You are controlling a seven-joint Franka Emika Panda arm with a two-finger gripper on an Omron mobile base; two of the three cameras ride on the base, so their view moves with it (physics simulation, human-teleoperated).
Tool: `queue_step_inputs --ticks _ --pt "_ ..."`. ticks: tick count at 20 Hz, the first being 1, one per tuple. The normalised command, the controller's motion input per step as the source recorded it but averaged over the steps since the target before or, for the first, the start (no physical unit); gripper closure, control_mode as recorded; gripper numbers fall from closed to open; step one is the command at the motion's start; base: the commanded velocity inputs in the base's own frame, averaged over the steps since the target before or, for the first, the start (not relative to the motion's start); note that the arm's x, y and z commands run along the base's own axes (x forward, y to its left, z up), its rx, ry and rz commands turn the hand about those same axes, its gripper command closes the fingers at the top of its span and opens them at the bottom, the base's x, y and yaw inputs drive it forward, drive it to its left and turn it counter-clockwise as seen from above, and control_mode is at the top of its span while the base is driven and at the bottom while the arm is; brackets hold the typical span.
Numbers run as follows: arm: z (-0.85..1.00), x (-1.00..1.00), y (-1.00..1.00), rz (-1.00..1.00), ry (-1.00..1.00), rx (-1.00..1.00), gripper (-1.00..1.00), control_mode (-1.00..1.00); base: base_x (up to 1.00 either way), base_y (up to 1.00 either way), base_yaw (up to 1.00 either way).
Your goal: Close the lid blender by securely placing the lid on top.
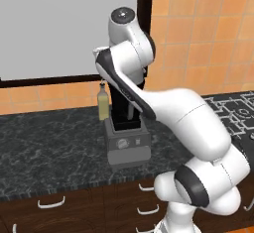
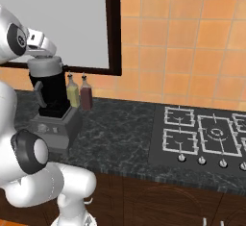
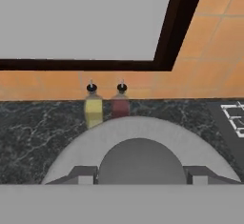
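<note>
One blender [image 2: 50,109], one lid [image 2: 45,66], two bottles [image 3: 93,109] [image 3: 120,105], one hob [image 2: 204,136], apparently five burners.

Light-grey lid [image 3: 138,142], its domed knob a darker grey. Black jar and boxy mid-grey base on the blender [image 2: 54,109]. Behind the blender, pale yellow bottle [image 3: 93,109] and dark red-brown bottle [image 3: 120,105], both black-capped. Black surface [image 1: 44,147] veined with pale grey marbling. Orange tiled wall [image 2: 182,42] with lighter grout lines. Flat pale-grey window [image 3: 81,18] in a near-black frame. Black hob [image 2: 202,138] with silver-white grates right of the blender. Dark brown drawers [image 1: 74,207], white handles.
</note>
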Motion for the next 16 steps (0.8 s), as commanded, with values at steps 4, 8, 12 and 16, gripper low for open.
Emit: queue_step_inputs --ticks 4,8,12,16 --pt "-0.04 -0.17 -0.02 -0.04 -0.20 0.02 1.00 -1.00 0.00 0.00 0.00" --pt "-0.03 -0.08 -0.07 -0.07 -0.33 0.17 1.00 -1.00 0.00 0.00 0.00" --pt "0.00 0.00 -0.01 -0.07 -0.35 0.21 1.00 -1.00 0.00 0.00 0.00" --pt "0.00 0.00 0.00 -0.04 -0.30 0.18 1.00 -1.00 0.00 0.00 0.00"
